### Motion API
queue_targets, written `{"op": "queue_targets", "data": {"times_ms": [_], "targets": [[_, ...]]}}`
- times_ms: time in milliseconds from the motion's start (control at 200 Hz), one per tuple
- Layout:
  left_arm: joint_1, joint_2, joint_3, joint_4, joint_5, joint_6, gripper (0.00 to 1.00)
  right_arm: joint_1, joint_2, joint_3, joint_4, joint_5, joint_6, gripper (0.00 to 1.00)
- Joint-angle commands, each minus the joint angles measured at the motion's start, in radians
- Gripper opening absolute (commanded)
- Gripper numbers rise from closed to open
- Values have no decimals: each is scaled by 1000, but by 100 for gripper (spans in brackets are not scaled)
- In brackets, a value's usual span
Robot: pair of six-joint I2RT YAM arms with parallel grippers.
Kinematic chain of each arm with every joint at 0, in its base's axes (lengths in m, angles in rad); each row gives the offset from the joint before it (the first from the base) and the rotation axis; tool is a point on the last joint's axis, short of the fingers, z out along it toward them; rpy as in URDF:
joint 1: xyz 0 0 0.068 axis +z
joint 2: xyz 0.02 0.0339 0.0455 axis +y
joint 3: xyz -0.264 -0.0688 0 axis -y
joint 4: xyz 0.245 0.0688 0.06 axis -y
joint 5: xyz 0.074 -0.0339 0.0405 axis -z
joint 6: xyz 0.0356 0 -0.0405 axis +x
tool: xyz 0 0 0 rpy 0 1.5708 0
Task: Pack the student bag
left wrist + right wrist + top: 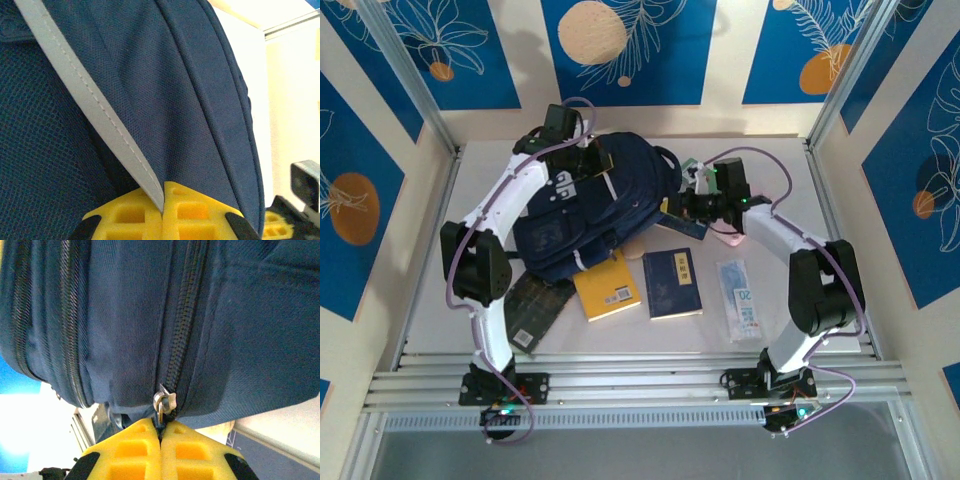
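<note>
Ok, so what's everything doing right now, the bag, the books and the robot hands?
student bag: lying on the table, visible zip looks shut.
left hand: shut, pinching the bag's grey trim.
right hand: shut on the zip pull.
yellow book: closed, flat, outside the bag.
blue book: closed, flat, outside.
dark book: flat, outside.
packet: flat, outside.

Count so far:
- 1 backpack (570,235), sitting between the two sets of jaws.
- 4 books, three on the base side of the jaws: yellow book (608,288), blue book (672,283), dark book (538,310); the other, a dark blue one, by the right jaws.
- 1 clear packet (740,298), base side of the right jaws.
- 1 zip pull (162,402), right at the right jaws' tips.
- 2 grippers: left gripper (162,197), right gripper (161,432).
</note>
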Motion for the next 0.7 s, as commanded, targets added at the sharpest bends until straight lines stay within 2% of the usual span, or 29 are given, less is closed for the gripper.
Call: {"op": "queue_targets", "data": {"times_ms": [0,165,455,695], "targets": [[-8,8,44,-64,-7,49,0,-52,31,106,-80,8,-24,4],[-12,39,140,-109,-20,85,0,-24,37,136,-162,-9,-78,0],[-53,220,604,-327,-68,220,0,122,-52,-20,-120,28,-63,0],[-79,245,642,-302,-66,339,0,300,-92,-129,42,122,58,0]]}}
